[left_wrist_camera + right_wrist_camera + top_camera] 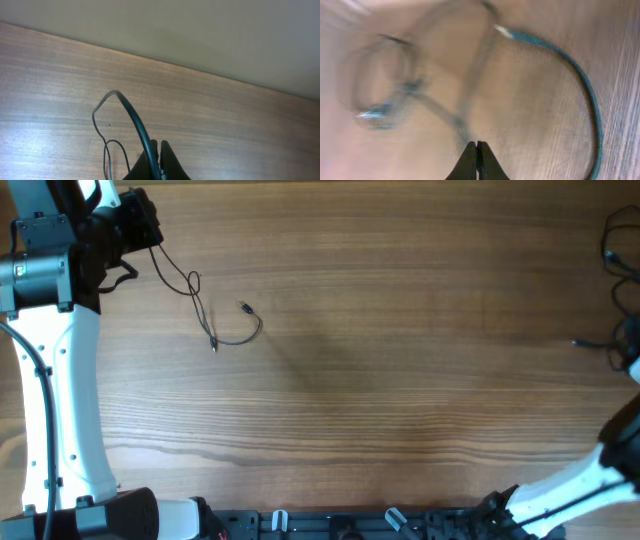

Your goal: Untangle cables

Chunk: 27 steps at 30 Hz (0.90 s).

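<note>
The left pincer (159,166) is pinching the middle of a thin cable (203,308), which trails slack over the table (400,400) on the left side. The other cables (618,250) lie at the right edge by the right pincer (476,159). Its tips are pressed together, but blur hides whether it holds anything. Light, limp and slippery, the cables look best gripped just behind a plug (245,306).

left arm (68,380): white links, black joints | right arm (570,485): white | left end effector (159,162): black

Thin black cable (204,318) loosely looped at table's far left; other cables (600,344) bunched at right edge.
</note>
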Tool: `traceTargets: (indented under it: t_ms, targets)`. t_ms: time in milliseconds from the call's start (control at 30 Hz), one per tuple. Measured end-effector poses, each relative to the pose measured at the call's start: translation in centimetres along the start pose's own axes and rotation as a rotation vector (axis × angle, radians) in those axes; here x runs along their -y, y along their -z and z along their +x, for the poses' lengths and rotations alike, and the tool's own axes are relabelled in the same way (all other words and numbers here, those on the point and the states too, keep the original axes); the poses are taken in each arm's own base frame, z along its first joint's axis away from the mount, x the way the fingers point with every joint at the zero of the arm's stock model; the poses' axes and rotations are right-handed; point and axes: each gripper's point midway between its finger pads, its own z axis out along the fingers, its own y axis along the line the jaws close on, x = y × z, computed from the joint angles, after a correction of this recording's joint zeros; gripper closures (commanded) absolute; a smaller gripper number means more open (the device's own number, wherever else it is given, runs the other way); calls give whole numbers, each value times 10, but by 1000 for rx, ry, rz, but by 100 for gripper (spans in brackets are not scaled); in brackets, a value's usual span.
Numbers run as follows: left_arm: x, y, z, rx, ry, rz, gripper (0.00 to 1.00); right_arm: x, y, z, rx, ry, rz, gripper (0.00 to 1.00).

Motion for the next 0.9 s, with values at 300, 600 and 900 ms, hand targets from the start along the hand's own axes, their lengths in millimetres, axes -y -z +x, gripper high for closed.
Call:
traceTargets:
  t_ms: [300, 600, 900]
  targets:
    - [38, -18, 0, -47, 334, 176, 96, -263, 317, 87, -365, 413, -1173, 96]
    - [165, -42, 30, -590, 810, 766, 96, -279, 496, 282, -663, 866, -1671, 8]
    - [171, -41, 32, -616, 829, 770, 96, -285, 529, 395, -484, 1104, -1736, 2]
